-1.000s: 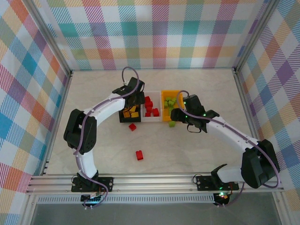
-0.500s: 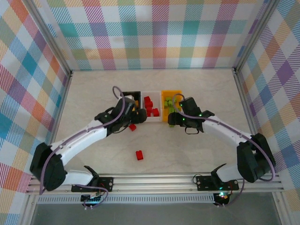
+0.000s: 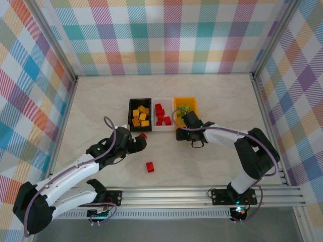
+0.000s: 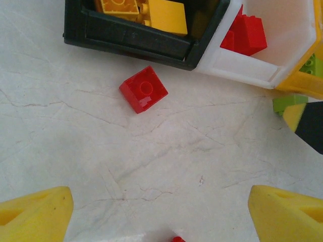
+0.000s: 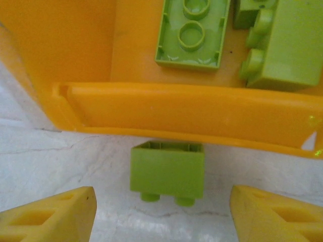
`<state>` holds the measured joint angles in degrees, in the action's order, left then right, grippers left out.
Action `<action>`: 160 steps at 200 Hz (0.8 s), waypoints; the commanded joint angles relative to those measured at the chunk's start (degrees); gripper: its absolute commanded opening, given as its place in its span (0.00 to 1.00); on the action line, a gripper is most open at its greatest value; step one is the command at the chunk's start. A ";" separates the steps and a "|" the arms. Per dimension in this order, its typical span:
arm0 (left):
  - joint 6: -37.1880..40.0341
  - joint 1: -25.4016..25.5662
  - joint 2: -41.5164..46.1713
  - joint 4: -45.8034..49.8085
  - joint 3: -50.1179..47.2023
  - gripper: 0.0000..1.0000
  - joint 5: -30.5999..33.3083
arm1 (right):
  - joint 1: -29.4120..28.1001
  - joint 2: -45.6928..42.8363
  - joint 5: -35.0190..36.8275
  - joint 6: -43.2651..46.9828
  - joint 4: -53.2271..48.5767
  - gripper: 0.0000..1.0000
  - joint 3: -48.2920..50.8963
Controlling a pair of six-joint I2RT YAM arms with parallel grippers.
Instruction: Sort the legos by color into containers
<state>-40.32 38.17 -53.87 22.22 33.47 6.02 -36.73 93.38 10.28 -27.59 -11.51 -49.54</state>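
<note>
Three containers stand in a row: a black one (image 3: 140, 115) with yellow legos, a white one (image 3: 162, 117) with red legos, an orange one (image 3: 185, 110) with green legos. A red lego (image 4: 144, 89) lies on the table just in front of the black container (image 4: 136, 38). My left gripper (image 4: 161, 217) hovers open on the near side of it, nothing between its fingers. A lime green lego (image 5: 167, 171) lies on its side against the orange container's front wall (image 5: 186, 108). My right gripper (image 5: 164, 217) is open right before it, one finger to each side, not touching.
A second red lego (image 3: 150, 166) lies loose on the table nearer the arm bases. The metal frame and plaid walls close in the table on three sides. The white container (image 4: 252, 65) shows red legos in the left wrist view.
The left arm pulled back from over the black container toward the near left and its jaws widened. The right gripper dropped down to the green lego at the orange container's front.
</note>
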 commanded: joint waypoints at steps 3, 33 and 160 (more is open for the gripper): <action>-1.37 0.31 2.36 0.08 -1.35 0.91 0.38 | -1.06 2.15 4.30 0.25 4.74 0.69 0.03; -1.33 0.21 3.59 0.88 -1.48 0.91 0.60 | -1.42 4.05 6.61 -0.70 4.96 0.62 -0.30; -2.04 -0.86 4.92 1.67 0.36 1.00 -2.53 | -0.90 -15.83 1.74 1.96 -4.32 0.30 0.68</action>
<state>-42.04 38.15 -48.90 22.41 32.27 5.32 -38.33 81.41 13.98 -27.57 -11.29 -45.50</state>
